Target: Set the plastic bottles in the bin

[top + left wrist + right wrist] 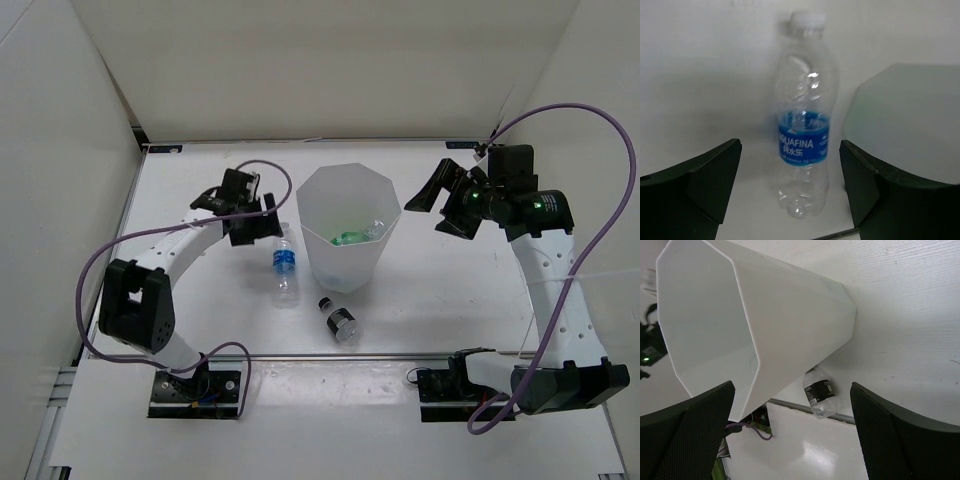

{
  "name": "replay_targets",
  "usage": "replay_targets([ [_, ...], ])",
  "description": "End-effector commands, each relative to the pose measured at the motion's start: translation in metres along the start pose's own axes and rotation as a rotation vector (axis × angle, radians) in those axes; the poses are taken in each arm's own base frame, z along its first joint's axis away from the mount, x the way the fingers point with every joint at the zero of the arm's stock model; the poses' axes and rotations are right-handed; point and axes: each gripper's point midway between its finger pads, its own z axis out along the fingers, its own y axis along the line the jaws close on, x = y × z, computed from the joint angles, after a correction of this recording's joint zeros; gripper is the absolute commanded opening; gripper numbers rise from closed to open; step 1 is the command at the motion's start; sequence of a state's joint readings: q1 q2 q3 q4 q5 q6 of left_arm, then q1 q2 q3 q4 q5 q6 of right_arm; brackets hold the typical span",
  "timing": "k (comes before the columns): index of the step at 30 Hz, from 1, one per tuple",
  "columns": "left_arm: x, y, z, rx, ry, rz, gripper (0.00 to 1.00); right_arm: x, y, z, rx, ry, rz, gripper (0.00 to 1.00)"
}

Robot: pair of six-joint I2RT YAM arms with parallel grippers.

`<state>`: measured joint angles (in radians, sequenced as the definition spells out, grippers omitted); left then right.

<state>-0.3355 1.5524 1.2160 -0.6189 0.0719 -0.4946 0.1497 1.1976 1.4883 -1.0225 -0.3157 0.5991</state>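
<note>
The bin (pixel 310 205) stands mid-table, with a green bottle (pixel 347 238) and a clear bottle (pixel 373 228) inside. A clear bottle with a blue label (pixel 285 268) lies on the table left of the bin. My left gripper (pixel 264 224) is open just behind it. In the left wrist view the bottle (pixel 804 140) lies ahead of my open, empty gripper (pixel 790 150), with the bin (pixel 902 117) to its right. A short bottle with a dark label (pixel 340 320) lies in front of the bin. My right gripper (pixel 433 207) is open and empty to the right of the bin.
In the right wrist view the bin (pixel 790 325) fills the left, the short bottle (pixel 819 392) lies by its base near the table's metal front rail (pixel 790 406), and my right gripper (pixel 792 387) is open. White walls enclose the table on three sides.
</note>
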Motion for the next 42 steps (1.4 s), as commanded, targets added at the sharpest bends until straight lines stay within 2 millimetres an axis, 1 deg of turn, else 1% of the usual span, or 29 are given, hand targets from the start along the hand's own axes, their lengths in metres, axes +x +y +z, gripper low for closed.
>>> replay_targets([
  [1, 0.021, 0.000, 0.007, 0.050, 0.041, 0.021, 0.91, -0.001, 0.001, -0.002, -0.016, -0.012, -0.021, 0.99],
  [3, 0.026, -0.002, 0.010, 0.070, 0.051, 0.021, 0.91, -0.001, 0.001, -0.002, -0.016, -0.012, -0.030, 0.99],
  [5, 0.023, -0.006, 0.010, 0.090, 0.039, 0.023, 0.91, 0.000, 0.002, -0.005, -0.021, -0.019, -0.034, 0.99],
  [7, 0.032, -0.004, 0.021, 0.089, 0.085, 0.018, 0.91, 0.000, 0.002, -0.005, -0.021, -0.019, -0.034, 0.99],
  [11, 0.053, -0.006, 0.042, 0.081, 0.164, 0.054, 0.91, 0.000, 0.002, -0.005, -0.021, -0.019, -0.034, 0.99],
  [12, 0.057, -0.006, 0.045, 0.085, 0.182, 0.051, 0.91, -0.001, 0.001, -0.002, -0.016, -0.012, -0.030, 0.99],
  [13, 0.062, -0.006, 0.052, 0.079, 0.205, 0.056, 0.91, -0.001, 0.001, -0.002, -0.016, -0.012, -0.030, 0.99],
  [16, 0.079, -0.001, 0.067, 0.070, 0.275, 0.045, 0.89, -0.001, 0.000, -0.002, -0.012, -0.005, -0.036, 0.99],
  [17, 0.083, -0.001, 0.069, 0.078, 0.292, 0.041, 0.87, -0.001, 0.000, -0.002, -0.012, -0.005, -0.036, 0.99],
  [20, 0.079, -0.004, 0.069, 0.082, 0.284, 0.031, 0.80, -0.004, 0.001, -0.003, -0.009, -0.017, -0.039, 0.99],
  [21, 0.071, -0.007, 0.065, 0.081, 0.255, 0.027, 0.78, -0.004, 0.001, -0.003, -0.009, -0.017, -0.039, 0.99],
  [22, 0.052, -0.013, 0.055, 0.086, 0.193, 0.037, 0.74, -0.004, 0.001, -0.003, -0.009, -0.017, -0.039, 0.99],
  [24, 0.026, -0.010, 0.037, 0.054, 0.121, -0.016, 0.69, -0.003, -0.001, -0.004, 0.004, -0.015, -0.036, 0.99],
  [25, -0.002, -0.015, 0.023, 0.032, 0.031, -0.020, 0.67, -0.003, -0.001, -0.004, 0.004, -0.015, -0.036, 0.99],
  [26, -0.027, -0.020, -0.003, 0.037, -0.056, -0.034, 0.65, -0.003, -0.001, -0.004, 0.004, -0.015, -0.036, 0.99],
  [27, -0.047, -0.022, -0.020, 0.031, -0.118, -0.048, 0.65, -0.001, -0.004, -0.001, 0.009, -0.006, -0.032, 0.99],
  [28, -0.063, -0.027, -0.038, 0.033, -0.168, -0.048, 0.65, -0.001, -0.004, -0.001, 0.009, -0.006, -0.032, 0.99],
  [29, -0.102, -0.044, -0.078, 0.068, -0.299, -0.046, 0.65, -0.001, -0.004, -0.001, 0.009, -0.006, -0.032, 0.99],
  [31, -0.137, -0.061, -0.120, 0.098, -0.414, -0.049, 0.64, 0.002, -0.007, 0.001, 0.016, 0.003, -0.027, 0.99],
  [32, -0.170, -0.077, -0.169, 0.136, -0.531, -0.055, 0.64, 0.004, -0.009, 0.003, 0.021, 0.012, -0.023, 0.99],
  [34, -0.198, -0.094, -0.214, 0.193, -0.646, -0.057, 0.64, 0.004, -0.009, 0.003, 0.021, 0.012, -0.023, 0.99],
  [35, -0.213, -0.109, -0.245, 0.256, -0.710, -0.049, 0.65, 0.006, -0.012, 0.005, 0.026, 0.020, -0.020, 0.98],
  [36, -0.223, -0.122, -0.258, 0.316, -0.751, -0.035, 0.67, 0.007, -0.014, 0.004, 0.036, 0.012, -0.020, 0.97],
  [37, -0.224, -0.137, -0.266, 0.374, -0.764, 0.023, 0.69, 0.007, -0.013, 0.001, 0.031, 0.005, -0.024, 0.97],
  [38, -0.221, -0.155, -0.270, 0.461, -0.742, 0.082, 0.70, 0.010, -0.018, 0.004, 0.047, 0.012, -0.009, 0.97],
  [39, -0.218, -0.176, -0.267, 0.515, -0.722, 0.140, 0.70, 0.013, -0.020, 0.004, 0.049, 0.015, -0.007, 0.97],
  [40, -0.217, -0.183, -0.264, 0.543, -0.706, 0.173, 0.70, 0.013, -0.020, 0.004, 0.049, 0.015, -0.007, 0.97],
  [41, -0.204, -0.205, -0.261, 0.601, -0.670, 0.225, 0.70, 0.015, -0.022, 0.006, 0.054, 0.022, -0.004, 0.97],
  [42, -0.197, -0.217, -0.251, 0.624, -0.639, 0.252, 0.70, 0.015, -0.022, 0.006, 0.054, 0.022, -0.004, 0.97],
])
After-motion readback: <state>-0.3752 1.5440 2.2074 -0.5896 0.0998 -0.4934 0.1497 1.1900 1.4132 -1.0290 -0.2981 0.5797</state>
